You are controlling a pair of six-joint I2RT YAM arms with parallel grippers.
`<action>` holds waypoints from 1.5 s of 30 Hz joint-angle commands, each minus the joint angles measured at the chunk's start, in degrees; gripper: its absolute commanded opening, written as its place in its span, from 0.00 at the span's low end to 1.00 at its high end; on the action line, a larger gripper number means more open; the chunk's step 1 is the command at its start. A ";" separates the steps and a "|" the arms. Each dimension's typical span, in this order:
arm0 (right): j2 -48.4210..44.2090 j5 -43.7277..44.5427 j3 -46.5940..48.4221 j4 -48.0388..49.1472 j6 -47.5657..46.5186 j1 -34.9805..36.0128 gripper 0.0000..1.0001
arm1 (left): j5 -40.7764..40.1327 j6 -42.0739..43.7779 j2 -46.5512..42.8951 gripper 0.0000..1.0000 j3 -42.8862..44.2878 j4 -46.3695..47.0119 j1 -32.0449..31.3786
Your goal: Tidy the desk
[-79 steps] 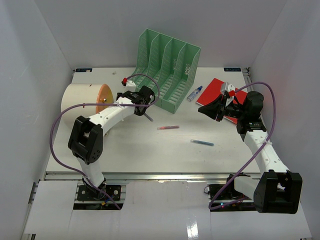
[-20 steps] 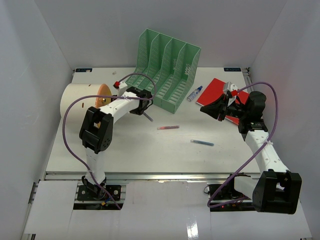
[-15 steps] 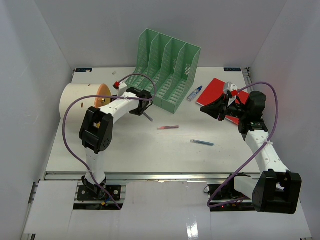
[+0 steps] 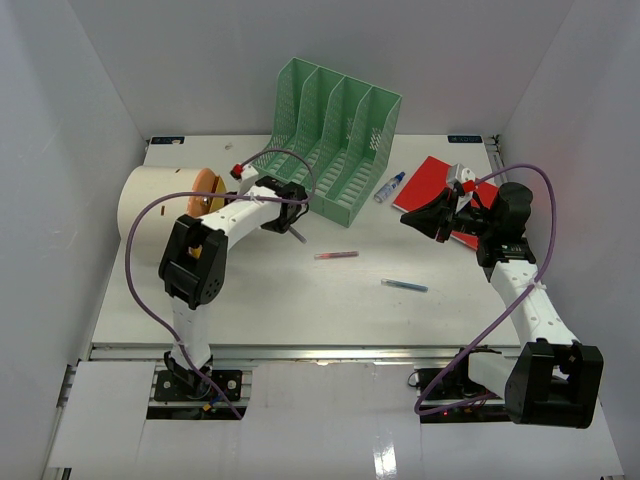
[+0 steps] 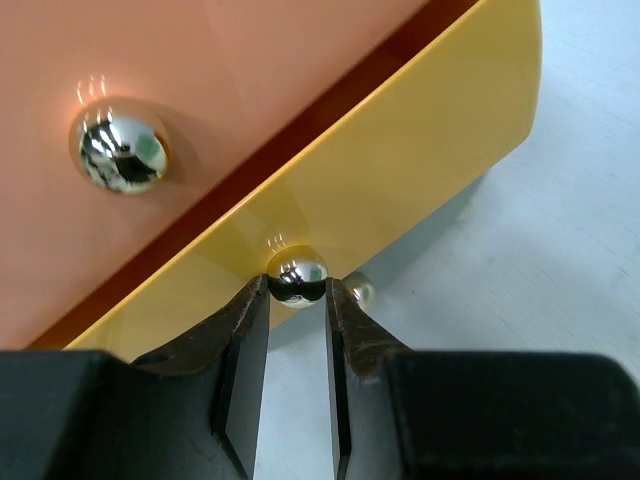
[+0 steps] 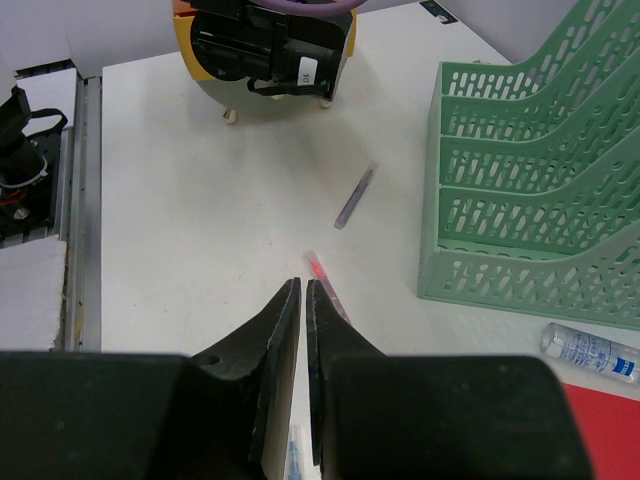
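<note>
Left pincer (image 5: 297,287) is right on target, its fingers clamped onto the small chrome knob (image 5: 297,276) on the yellow drawer front (image 5: 430,170). That drawer belongs to the cream drawer unit (image 4: 150,195), which lies on the desk (image 4: 300,310) to the left of the green file rack (image 4: 335,140). The unit's long axis runs away from the rack and its face is turned toward the rack. So any pull, by my read, has to come straight out along that axis, rackward. It's clearly the left arm's job. Right of the rack, the right pincer (image 6: 302,285) hovers over the red notebook (image 4: 425,180), its fingers together and holding nothing. The desk spreads under everything, with a red pen (image 4: 336,255) loose in front of the rack.
</note>
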 commanded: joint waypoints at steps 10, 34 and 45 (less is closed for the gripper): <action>0.02 -1.01 -0.13 1.59 0.10 -0.26 0.12 | 4.20 -0.02 -1.12 0.05 5.47 -2.96 -8.55; -0.07 -1.10 -0.13 1.20 -0.19 -0.62 0.13 | 53.74 48.42 -22.59 0.98 -12.36 45.94 -12.88; -0.39 -0.48 0.04 0.55 -0.27 -1.17 0.13 | 44.90 17.60 -13.65 0.87 -5.98 37.16 -9.01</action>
